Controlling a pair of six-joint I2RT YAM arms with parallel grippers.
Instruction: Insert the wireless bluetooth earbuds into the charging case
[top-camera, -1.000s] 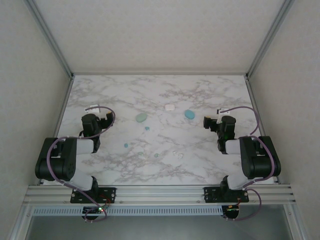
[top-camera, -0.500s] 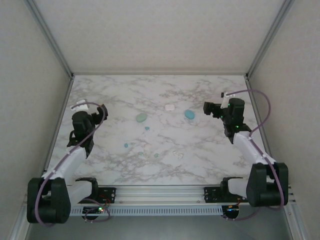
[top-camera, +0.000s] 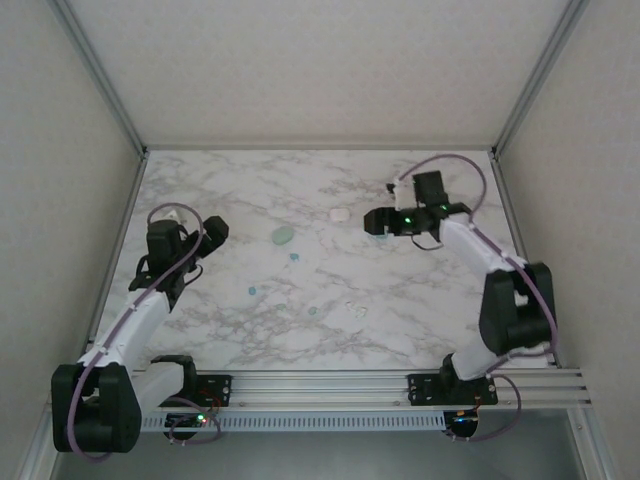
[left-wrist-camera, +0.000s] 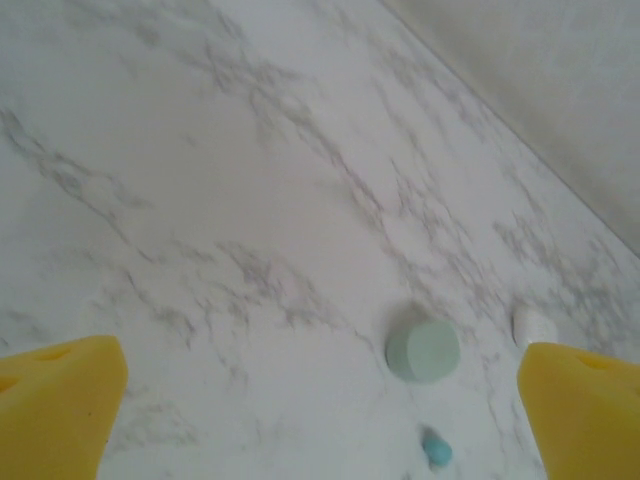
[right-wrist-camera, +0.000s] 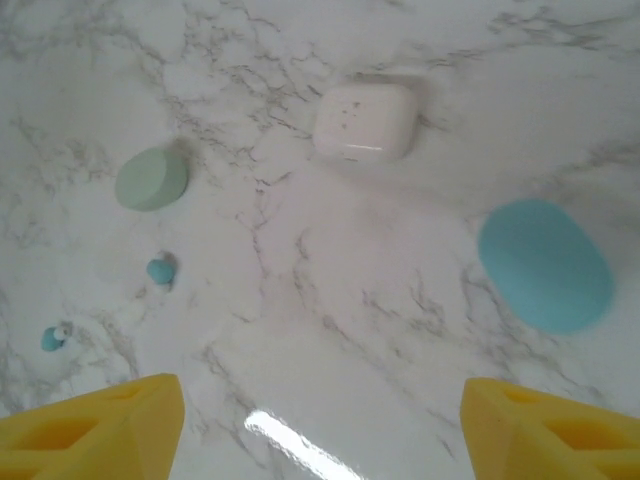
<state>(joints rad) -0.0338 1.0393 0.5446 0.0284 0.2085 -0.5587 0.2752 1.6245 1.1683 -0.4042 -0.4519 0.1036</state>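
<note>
Three rounded cases lie on the marble table: a mint one (top-camera: 283, 236), a white one (top-camera: 339, 213) and a teal one (right-wrist-camera: 544, 264). Tiny buds are scattered nearer the arms: teal buds (top-camera: 294, 257) (top-camera: 253, 290), a mint bud (top-camera: 313, 311) and white buds (top-camera: 355, 309). My right gripper (top-camera: 376, 221) hovers open above the table beside the teal case, which lies to its right in the right wrist view. There too are the white case (right-wrist-camera: 365, 122), the mint case (right-wrist-camera: 151, 178) and a teal bud (right-wrist-camera: 160, 271). My left gripper (top-camera: 210, 233) is open at the left, facing the mint case (left-wrist-camera: 423, 350) and a teal bud (left-wrist-camera: 436, 450).
The table (top-camera: 200, 190) is walled by pale panels with metal posts at the back corners (top-camera: 140, 150). A metal rail (top-camera: 320, 385) runs along the near edge by the arm bases. Bare marble lies between my left gripper and the mint case.
My right arm has stretched forward and swung left, bringing its gripper over the teal case. My left arm has unfolded and its gripper now points right toward the mint case.
</note>
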